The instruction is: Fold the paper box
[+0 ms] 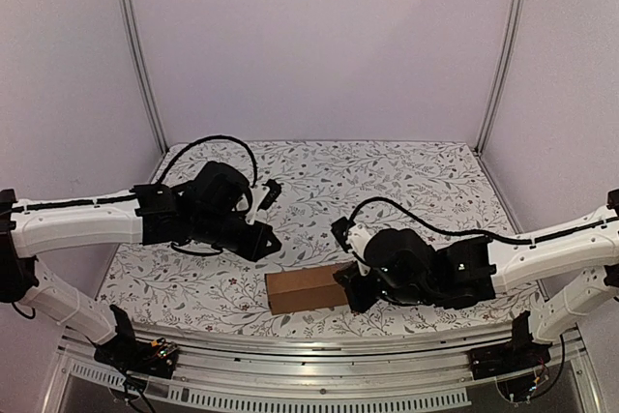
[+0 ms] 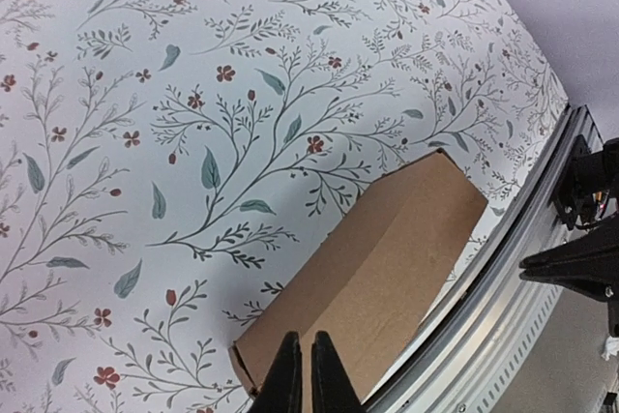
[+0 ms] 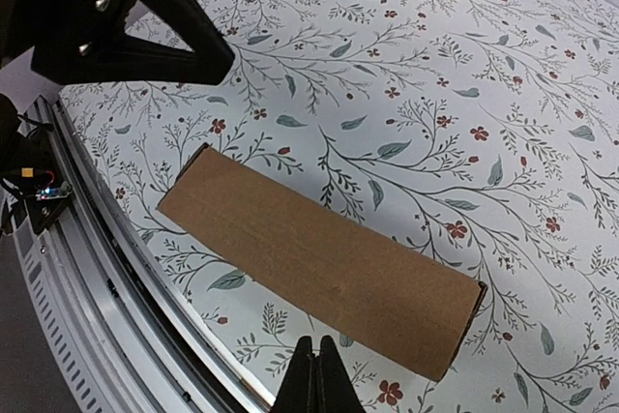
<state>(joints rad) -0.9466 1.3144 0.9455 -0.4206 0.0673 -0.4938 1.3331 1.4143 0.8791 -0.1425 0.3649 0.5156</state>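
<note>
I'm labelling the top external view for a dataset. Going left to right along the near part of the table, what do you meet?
left fingers → paper box → right fingers, at the box's right end.

Enclosed robot work cell of a laboratory kind. Plain pale wall panels [image 1: 319,36], joined by aluminium corner posts [image 1: 135,55], box in a table [image 1: 406,166] covered with a floral-print sheet, and a slotted metal rail [image 1: 319,347] runs along its near edge. A white-and-black left arm [image 1: 77,220] and right arm [image 1: 556,249] are mounted at that edge, with exposed black cables [image 1: 435,229] and bare wiring [image 1: 155,350] at the bases.
</note>
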